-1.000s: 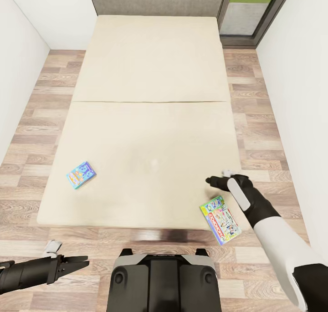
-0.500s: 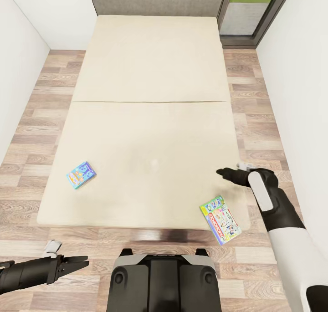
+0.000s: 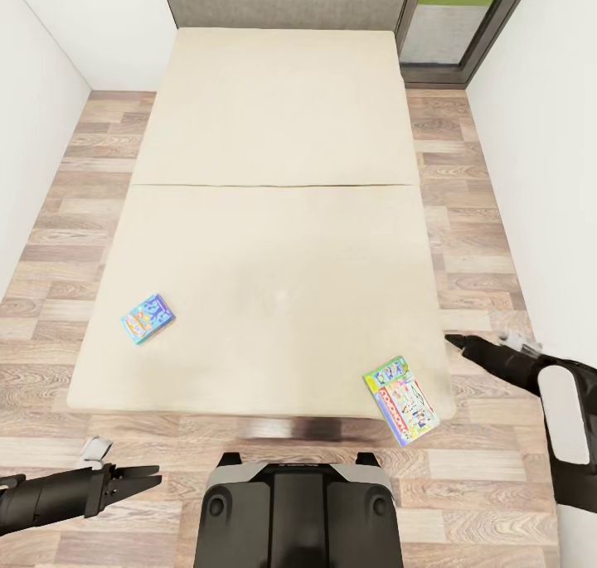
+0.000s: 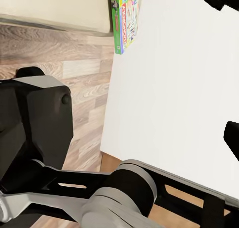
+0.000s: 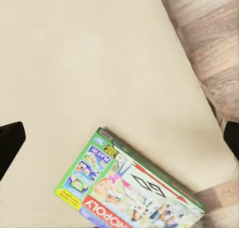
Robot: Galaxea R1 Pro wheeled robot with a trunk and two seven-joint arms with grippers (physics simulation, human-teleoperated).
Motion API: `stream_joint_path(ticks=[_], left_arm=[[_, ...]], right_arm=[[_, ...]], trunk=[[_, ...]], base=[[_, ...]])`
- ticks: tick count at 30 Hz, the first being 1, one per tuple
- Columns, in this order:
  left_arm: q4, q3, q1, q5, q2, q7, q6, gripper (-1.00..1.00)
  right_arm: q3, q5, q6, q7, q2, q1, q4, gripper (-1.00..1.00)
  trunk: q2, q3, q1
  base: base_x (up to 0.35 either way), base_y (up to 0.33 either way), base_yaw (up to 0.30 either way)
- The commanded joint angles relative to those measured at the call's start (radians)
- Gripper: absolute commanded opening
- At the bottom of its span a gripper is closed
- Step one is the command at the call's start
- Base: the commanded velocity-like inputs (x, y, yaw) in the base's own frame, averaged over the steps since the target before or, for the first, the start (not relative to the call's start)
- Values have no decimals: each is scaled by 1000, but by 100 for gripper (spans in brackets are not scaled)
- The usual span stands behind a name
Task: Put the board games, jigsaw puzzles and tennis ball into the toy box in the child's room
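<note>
Two board games lie on the cream bed [image 3: 274, 220]. A small blue one [image 3: 147, 317] sits near the front left. A larger green Monopoly box [image 3: 400, 400] [image 5: 134, 188] [image 4: 124, 18] overhangs the bed's front right corner. My right gripper [image 3: 456, 342] [image 5: 119, 138] hovers open beside the bed's right edge, just beyond the Monopoly box, its fingers pointing back towards the bed. My left gripper [image 3: 139, 477] [image 4: 224, 68] is open and empty, low over the floor in front of the bed's left corner. The table, toy box, jigsaw puzzles and tennis ball are out of view.
Wood floor strips [image 3: 66, 203] run between the bed and white walls on both sides. A grey headboard [image 3: 286, 0] stands at the far end, with a glass door [image 3: 452, 21] at the back right. My black base [image 3: 298, 514] stands at the bed's foot.
My right arm has swung to the right and back, from over the bed above the Monopoly box to beyond the bed's right edge. The left arm and both games have not moved.
</note>
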Motion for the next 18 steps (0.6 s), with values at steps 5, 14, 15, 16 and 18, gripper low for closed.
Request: stream_joint_path(ticks=[5,14,15,16,18], left_arm=[[0,1,0,-1,1,-4,4,100],[0,11,0,-1,1,-4,1,100],[0,12,0,-1,1,-4,1,100],[0,13,0,-1,1,-4,1,100],[0,15,0,-1,1,-4,1,100]], right_arm=[[-164,-26,6,194,1,119,-20,100],[-347,-25,-31,563,12,312,-25,100],[-358,-24,-41,602,14,330,-25,100],[-366,-23,-52,640,16,347,-25,100],[-379,-22,-75,710,22,381,-23,100]], trunk=[[-2,-1,1],[-2,-1,1],[-2,-1,1],[-2,-1,1],[-2,-1,1]], base=[[0,0,0],[0,0,0],[0,0,0],[0,0,0],[0,0,0]])
